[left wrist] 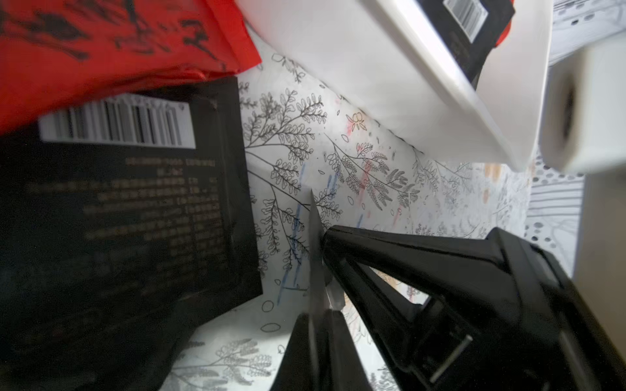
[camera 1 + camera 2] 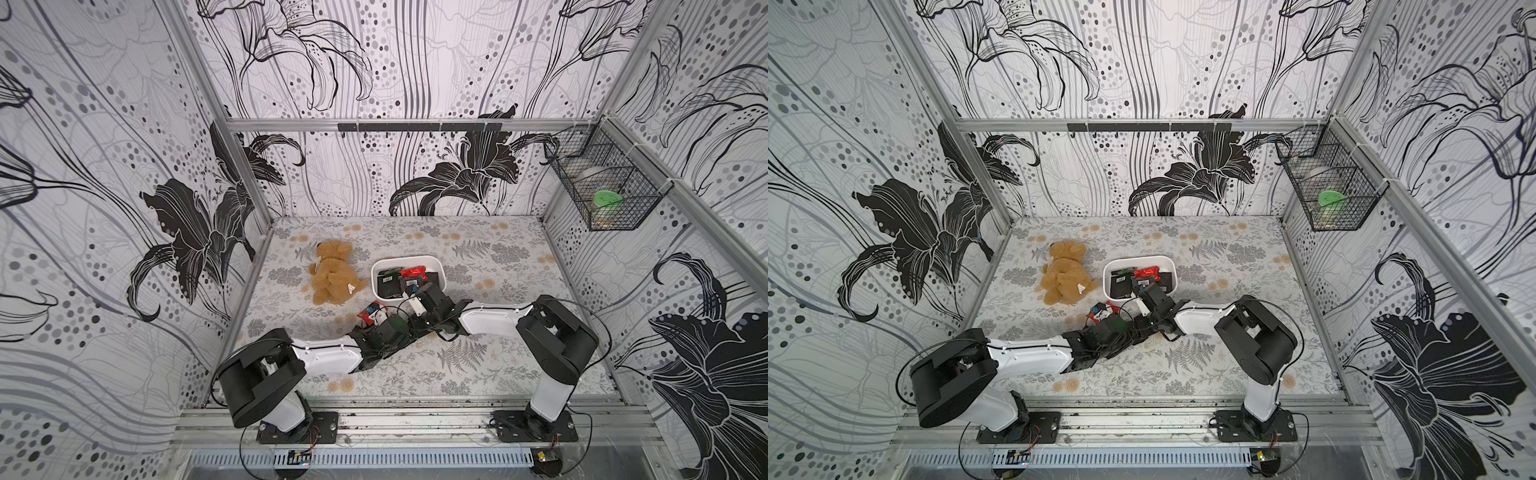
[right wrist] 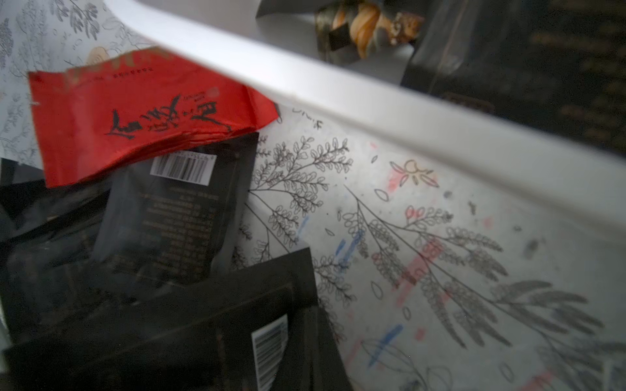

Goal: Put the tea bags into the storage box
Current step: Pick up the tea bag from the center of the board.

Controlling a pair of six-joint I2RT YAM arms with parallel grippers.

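- Top views: in both, the white storage box (image 2: 407, 258) stands on the patterned table (image 2: 498, 257) just beside a teddy bear (image 2: 332, 274). Red and black tea bags (image 2: 388, 282) lie inside it. The right gripper (image 2: 405, 294) is at its near rim and the left gripper (image 2: 371, 312) is just outside.
- Left wrist view: the left gripper's jaws are pressed together on a thin sachet (image 1: 313, 230) seen edge-on. A red sachet (image 1: 118, 44) overlaps a black barcoded sachet (image 1: 135, 220) outside the box.
- Right wrist view: the right gripper's jaws are together. Whether they pinch the nearest black sachet (image 3: 220, 321) cannot be told.
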